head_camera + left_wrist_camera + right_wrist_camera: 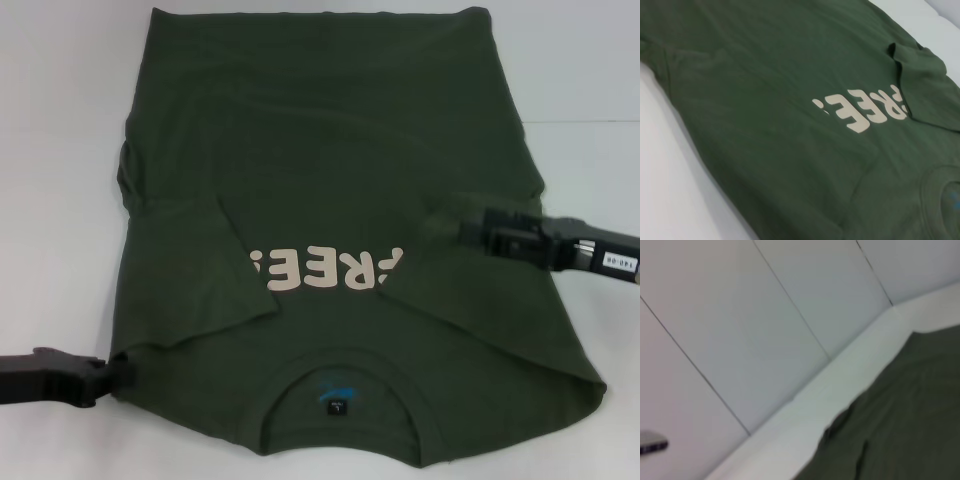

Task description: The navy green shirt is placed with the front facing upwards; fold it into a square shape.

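The dark olive-green cotton T-shirt (330,230) with cream block lettering lies front up on the white table (50,120), collar toward the robot, long axis running away from it. The right gripper (440,222) reaches in from the right, hovering open above the cloth beside the lettering, so its next fold likely runs leftward across that axis. The left gripper (118,375) touches the near-left shoulder corner; whether it is clamped I cannot tell.
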Tool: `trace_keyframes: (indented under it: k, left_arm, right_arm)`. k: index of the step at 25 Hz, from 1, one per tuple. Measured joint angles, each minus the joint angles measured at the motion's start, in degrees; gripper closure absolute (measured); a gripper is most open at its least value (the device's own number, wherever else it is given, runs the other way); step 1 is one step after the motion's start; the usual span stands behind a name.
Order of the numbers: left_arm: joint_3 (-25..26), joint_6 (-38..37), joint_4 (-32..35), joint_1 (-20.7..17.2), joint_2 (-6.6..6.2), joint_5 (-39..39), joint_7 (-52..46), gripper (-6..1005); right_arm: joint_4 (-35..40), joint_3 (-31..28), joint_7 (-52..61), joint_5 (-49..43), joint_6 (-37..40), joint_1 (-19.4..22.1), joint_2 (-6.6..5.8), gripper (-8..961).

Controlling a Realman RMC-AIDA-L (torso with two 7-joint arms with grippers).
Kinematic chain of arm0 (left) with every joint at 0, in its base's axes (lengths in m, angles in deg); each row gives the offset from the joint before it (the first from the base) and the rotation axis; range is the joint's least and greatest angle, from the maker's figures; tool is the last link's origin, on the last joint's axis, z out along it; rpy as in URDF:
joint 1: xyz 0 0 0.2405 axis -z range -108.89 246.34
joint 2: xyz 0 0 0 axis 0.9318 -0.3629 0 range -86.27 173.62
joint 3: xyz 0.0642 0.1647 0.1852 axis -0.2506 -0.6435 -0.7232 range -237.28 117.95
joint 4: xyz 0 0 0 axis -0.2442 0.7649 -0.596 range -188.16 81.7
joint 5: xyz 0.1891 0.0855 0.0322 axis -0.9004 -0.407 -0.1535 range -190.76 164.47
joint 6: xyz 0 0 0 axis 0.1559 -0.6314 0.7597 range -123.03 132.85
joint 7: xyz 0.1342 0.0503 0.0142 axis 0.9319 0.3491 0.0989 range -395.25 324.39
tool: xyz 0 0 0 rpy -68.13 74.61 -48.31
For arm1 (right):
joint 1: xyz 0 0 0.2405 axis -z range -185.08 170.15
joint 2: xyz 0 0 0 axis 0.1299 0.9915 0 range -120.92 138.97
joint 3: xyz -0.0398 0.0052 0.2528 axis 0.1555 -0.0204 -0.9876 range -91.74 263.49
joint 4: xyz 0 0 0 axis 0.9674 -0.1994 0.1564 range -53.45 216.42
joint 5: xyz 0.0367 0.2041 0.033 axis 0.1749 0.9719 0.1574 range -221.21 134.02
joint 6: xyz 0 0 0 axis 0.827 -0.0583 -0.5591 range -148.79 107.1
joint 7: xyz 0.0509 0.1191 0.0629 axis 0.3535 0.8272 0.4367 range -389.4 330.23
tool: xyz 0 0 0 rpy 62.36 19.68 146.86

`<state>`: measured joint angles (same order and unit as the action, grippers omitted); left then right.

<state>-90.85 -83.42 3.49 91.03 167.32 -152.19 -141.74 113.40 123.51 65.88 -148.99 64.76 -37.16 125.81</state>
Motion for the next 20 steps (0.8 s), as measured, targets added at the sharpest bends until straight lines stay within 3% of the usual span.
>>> trace_keyframes:
  k: [8,10,11,20]
  left_arm:
    - [0.34,-2.42,2.39,-0.17,-0.07,0.34,-1.43,995]
    - [0.34,-2.62,2.4,-0.05,-0.07,0.42,-1.44,995]
    - [0.34,-2.64,2.39,-0.02,-0.07,0.42,-1.44,995]
    - [0.34,-2.56,2.33,0.07,-0.07,0.59,-1.44,995]
  right_arm:
    - [0.62,0.04,10.85,-8.36,2.04,-0.01,-3.23,67]
    - [0.69,-0.08,13.99,-9.28,3.21,1.05,-4.76,67]
    - [0.69,-0.08,13.99,-9.28,3.21,1.05,-4.76,67]
    - [0.7,-0.51,22.44,-13.59,6.02,5.07,-9.01,69]
